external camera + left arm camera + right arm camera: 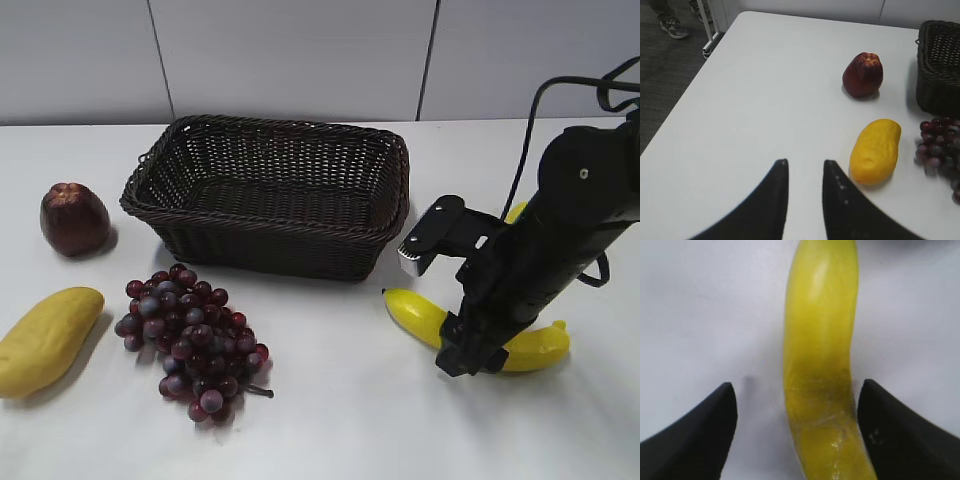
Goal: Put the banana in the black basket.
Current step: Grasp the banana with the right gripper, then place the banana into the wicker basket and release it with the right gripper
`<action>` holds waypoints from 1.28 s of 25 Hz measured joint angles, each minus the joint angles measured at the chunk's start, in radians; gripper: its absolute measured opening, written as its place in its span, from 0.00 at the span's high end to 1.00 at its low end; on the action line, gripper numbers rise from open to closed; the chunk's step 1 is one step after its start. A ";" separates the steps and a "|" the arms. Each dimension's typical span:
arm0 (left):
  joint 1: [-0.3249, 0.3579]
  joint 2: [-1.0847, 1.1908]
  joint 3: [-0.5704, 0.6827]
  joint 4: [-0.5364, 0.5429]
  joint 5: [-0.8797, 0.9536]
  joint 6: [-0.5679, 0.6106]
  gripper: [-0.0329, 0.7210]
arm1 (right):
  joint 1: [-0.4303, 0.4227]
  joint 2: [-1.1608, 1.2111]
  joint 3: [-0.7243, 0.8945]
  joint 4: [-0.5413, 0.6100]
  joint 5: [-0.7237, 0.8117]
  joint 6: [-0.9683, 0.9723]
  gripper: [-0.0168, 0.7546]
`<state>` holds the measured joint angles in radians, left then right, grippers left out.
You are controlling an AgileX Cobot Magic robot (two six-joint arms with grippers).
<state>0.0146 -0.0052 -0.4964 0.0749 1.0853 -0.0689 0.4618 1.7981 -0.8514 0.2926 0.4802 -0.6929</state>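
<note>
The banana (pixel 418 315) lies on the white table to the right of the black basket (pixel 275 190), partly hidden by my right arm. My right gripper (pixel 465 352) is down over the banana's middle. In the right wrist view the banana (pixel 821 360) runs between my open fingers (pixel 796 395), closer to the right finger, with a gap on the left. My left gripper (pixel 804 164) is slightly open and empty over bare table, left of the mango-like fruit. The basket's corner shows in the left wrist view (pixel 940 65).
A dull-yellow mango-like fruit (pixel 45 338) (pixel 876 150), a dark red fruit (pixel 73 217) (pixel 863 75) and a bunch of purple grapes (pixel 190 338) (pixel 940 152) lie left of and in front of the basket. The table's left edge (pixel 687 95) drops to the floor.
</note>
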 joint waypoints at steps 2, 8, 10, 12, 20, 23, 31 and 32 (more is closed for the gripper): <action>0.000 0.000 0.000 0.000 0.000 0.000 0.65 | 0.000 0.001 0.004 -0.012 -0.017 0.000 0.21; 0.000 0.000 0.000 0.000 0.000 0.000 0.65 | 0.000 0.016 0.006 -0.032 -0.040 0.000 0.29; 0.000 0.000 0.000 0.000 0.000 0.000 0.65 | 0.000 0.026 0.007 -0.034 -0.042 0.000 0.34; 0.000 0.000 0.000 0.000 0.000 0.000 0.65 | 0.000 0.029 0.007 -0.034 -0.046 0.000 0.40; 0.000 0.000 0.000 0.000 0.000 0.000 0.65 | 0.000 0.036 0.007 -0.035 -0.056 0.000 0.53; 0.000 0.000 0.000 0.000 0.000 0.000 0.65 | 0.000 0.036 -0.002 -0.035 -0.034 0.003 0.53; 0.000 0.000 0.000 0.000 0.000 0.000 0.65 | 0.000 -0.134 -0.022 -0.035 0.131 0.020 0.53; 0.000 0.000 0.000 0.000 0.000 0.000 0.65 | 0.000 -0.163 -0.022 -0.035 0.159 0.028 0.53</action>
<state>0.0146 -0.0052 -0.4964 0.0749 1.0853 -0.0689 0.4618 1.6346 -0.8729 0.2572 0.6390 -0.6653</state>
